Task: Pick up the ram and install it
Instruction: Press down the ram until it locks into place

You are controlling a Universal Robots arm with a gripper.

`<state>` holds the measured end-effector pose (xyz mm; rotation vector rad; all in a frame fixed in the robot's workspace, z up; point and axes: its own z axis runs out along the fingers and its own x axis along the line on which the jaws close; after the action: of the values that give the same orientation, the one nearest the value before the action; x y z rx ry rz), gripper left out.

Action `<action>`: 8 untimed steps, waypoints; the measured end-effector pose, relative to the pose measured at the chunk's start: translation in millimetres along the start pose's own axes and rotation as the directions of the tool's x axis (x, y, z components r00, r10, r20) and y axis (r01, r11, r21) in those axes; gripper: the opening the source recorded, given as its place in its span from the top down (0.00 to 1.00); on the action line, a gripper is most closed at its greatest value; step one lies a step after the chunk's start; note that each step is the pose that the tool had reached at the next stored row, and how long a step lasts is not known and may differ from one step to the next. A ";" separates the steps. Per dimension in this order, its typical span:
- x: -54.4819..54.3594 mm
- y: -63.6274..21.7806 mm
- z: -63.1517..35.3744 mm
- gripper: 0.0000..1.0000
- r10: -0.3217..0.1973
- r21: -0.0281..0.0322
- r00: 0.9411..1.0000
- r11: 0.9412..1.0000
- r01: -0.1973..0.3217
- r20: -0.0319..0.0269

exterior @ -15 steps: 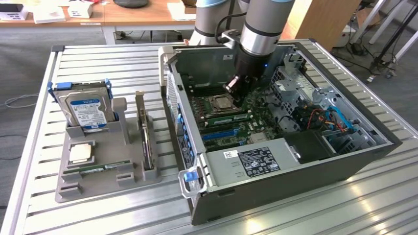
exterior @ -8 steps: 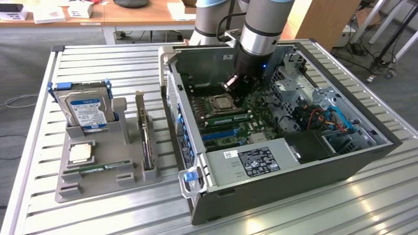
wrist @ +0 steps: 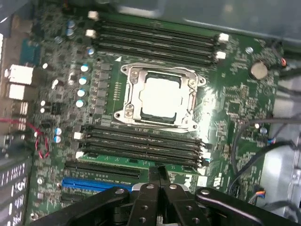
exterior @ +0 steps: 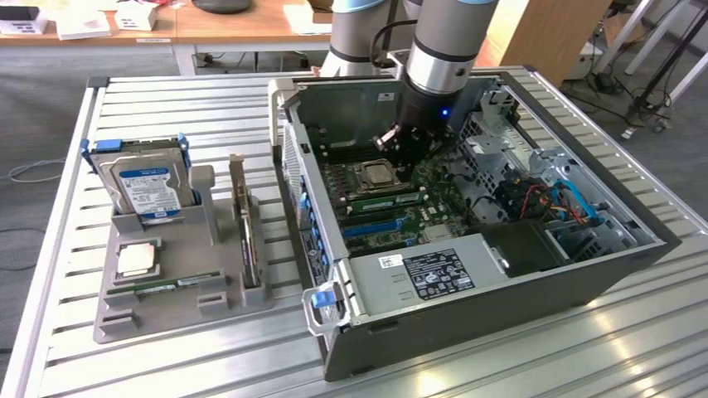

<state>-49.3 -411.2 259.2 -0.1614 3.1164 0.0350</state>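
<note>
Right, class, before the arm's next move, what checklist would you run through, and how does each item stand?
1. End effector shut: ok.
2. End effector inside the computer case, above the motherboard: ok.
3. Ram lying along a slot beside the processor socket: ok.
4. Ram pressed fully home: cannot tell.
5. End effector touching the ram: cannot tell.

A slatted metal table (exterior: pixel 166 365) carries a grey holder tray (exterior: pixel 166 319) and an open computer case (exterior: pixel 619 265).
</note>
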 end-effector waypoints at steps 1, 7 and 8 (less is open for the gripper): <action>0.0 0.0 0.0 0.89 0.019 0.000 1.000 1.000 -0.019 0.000; 0.0 0.0 0.1 0.89 0.125 0.003 0.992 0.992 -0.125 0.003; 0.0 0.0 0.1 0.89 0.142 0.003 0.990 0.990 -0.142 0.003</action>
<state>-49.3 -411.1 259.2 0.0610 3.1185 0.0326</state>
